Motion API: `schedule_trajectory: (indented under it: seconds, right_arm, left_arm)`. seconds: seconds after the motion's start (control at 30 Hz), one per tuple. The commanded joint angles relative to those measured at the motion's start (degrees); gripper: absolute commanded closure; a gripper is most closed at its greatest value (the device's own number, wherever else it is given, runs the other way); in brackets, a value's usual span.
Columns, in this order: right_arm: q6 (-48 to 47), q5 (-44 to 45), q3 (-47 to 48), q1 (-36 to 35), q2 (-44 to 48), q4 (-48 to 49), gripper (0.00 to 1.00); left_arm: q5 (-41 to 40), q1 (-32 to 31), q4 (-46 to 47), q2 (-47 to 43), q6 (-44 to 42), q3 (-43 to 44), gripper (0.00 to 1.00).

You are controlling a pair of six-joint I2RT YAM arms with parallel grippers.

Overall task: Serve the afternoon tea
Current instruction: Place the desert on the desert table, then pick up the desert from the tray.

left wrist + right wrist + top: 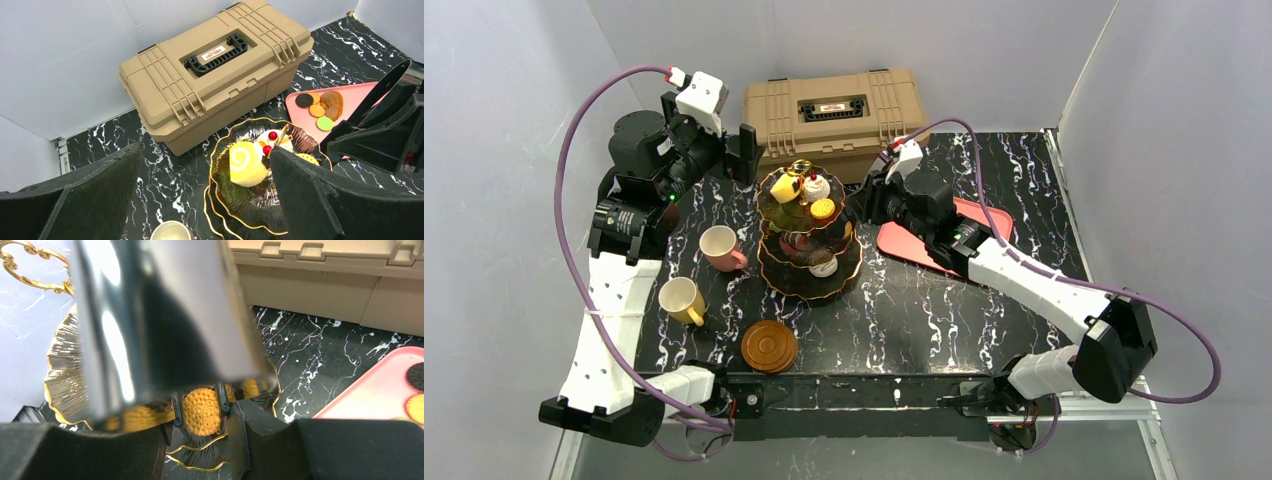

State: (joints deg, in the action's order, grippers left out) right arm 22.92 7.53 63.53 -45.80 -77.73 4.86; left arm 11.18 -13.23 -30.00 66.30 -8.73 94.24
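My right pincer (pixel 871 195) clamps metal tongs (pixel 150 315) pinching an orange biscuit (pixel 201 411) just ahead at the stand (pixel 809 285)'s middle tier; I judge loading partway, with biscuits waiting on the pink tray (pixel 984 215) behind it and my left pincer (pixel 742 152) gaping empty.

I see a matt, ribbed tan plastic toolbox (pixel 215 85). My silver metal tongs (pixel 150 315) shine like a mirror. The black scalloped stand with gold rims (pixel 245 205) looks glossy.
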Motion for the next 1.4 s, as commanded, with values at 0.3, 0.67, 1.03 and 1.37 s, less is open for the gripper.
schedule_trajectory:
  seconds: [0.3,0.67,1.03,1.37]
  right_arm:
    - [3.49,2.28,-1.56,-0.17,0.06,7.70,0.40]
    - [0.59,5.33,-2.25,0.11,3.07,5.16,0.37]
    - [-3.20,6.81,-9.78,9.67,12.63,-1.12,0.42]
    - [-10.17,13.03,-15.38,15.40,7.82,2.61,0.44]
  left_arm:
    - [0.77,0.32,0.91,-1.34,0.21,0.50,0.01]
    - [1.04,0.32,0.74,-1.04,0.42,0.86,0.01]
    - [1.19,0.31,0.80,-1.10,0.26,0.52,0.01]
    - [1.70,0.32,0.56,-0.56,0.73,0.47,0.01]
